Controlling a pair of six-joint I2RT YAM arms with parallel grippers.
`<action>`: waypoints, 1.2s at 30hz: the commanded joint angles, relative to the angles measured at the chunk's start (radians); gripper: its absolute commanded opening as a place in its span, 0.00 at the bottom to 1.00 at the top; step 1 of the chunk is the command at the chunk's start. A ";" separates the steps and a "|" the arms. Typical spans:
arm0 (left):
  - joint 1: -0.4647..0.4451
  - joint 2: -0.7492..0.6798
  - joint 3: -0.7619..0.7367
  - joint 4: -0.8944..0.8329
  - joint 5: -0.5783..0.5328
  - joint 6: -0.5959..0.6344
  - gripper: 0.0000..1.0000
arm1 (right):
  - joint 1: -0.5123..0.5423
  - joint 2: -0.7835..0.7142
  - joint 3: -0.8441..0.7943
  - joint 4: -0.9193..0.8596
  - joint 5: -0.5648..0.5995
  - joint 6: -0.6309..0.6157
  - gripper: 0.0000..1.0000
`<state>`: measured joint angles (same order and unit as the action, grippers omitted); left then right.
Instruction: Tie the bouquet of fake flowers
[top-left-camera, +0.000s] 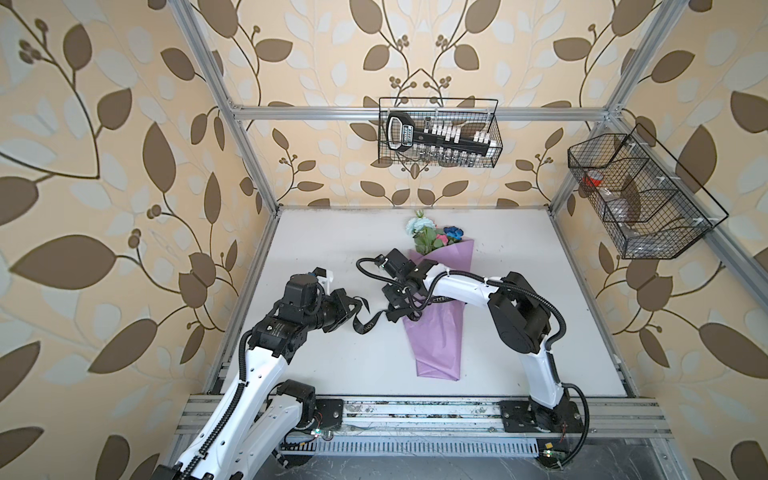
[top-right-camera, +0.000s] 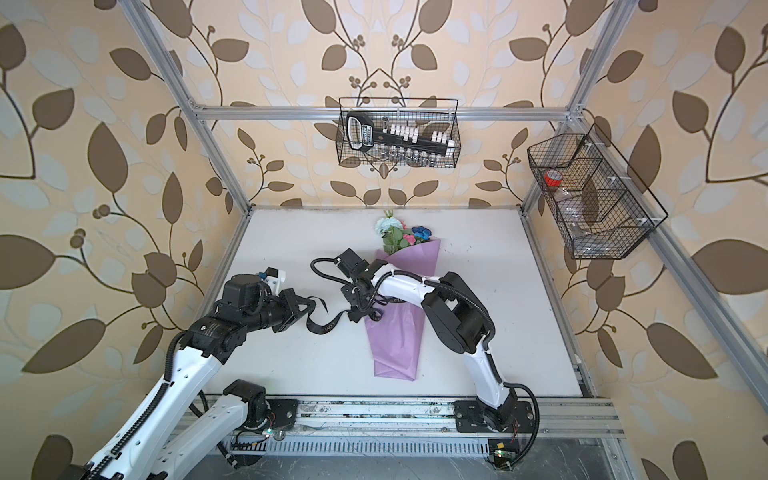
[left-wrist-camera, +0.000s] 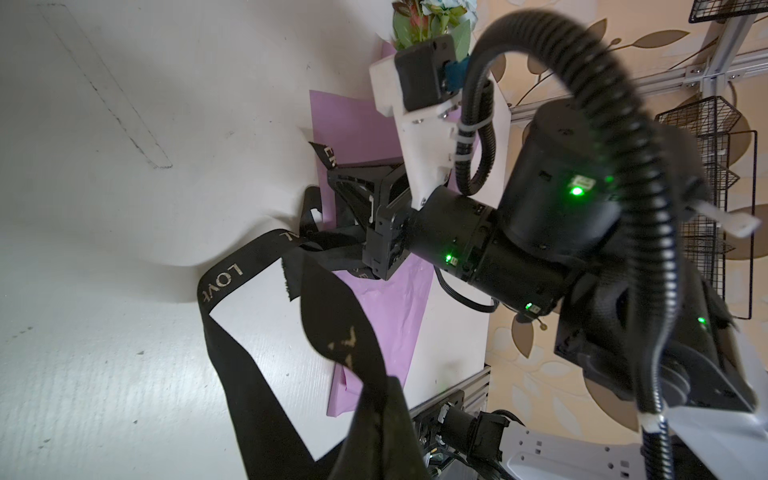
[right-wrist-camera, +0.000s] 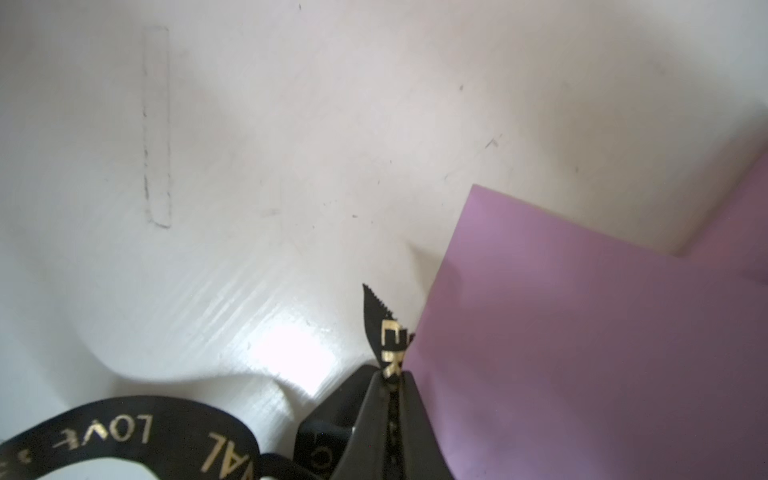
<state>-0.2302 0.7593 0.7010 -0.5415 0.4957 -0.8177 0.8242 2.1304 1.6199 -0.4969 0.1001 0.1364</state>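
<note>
While across bouquet (top-left-camera: 432, 345), right arm (top-left-camera: 461, 286) elbow-high.

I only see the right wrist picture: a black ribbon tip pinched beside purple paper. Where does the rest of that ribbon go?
Observer: In both top views the ribbon curves slackly over to the left end effector, which is shut on it.
Visitor: What is the purple paper?
Observer: It wraps a bouquet; pale blue, pink and dark blue blooms poke out its far end.
Visitor: Is it tied yet?
Observer: Lettered ribbon crosses the paper under the right arm, but no knot can be made out.
</note>
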 joint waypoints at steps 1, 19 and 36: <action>-0.009 -0.005 0.019 0.021 0.012 0.001 0.00 | -0.011 -0.039 0.023 -0.034 0.002 -0.009 0.03; -0.009 0.022 0.038 0.109 -0.023 -0.023 0.00 | -0.165 -0.328 -0.005 0.105 0.254 0.025 0.00; -0.009 0.112 0.160 0.155 -0.139 -0.010 0.00 | -0.259 -0.843 -0.349 0.051 0.439 0.140 0.00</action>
<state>-0.2302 0.8722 0.8055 -0.3969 0.4152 -0.8394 0.5652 1.3560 1.3231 -0.3992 0.5072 0.2165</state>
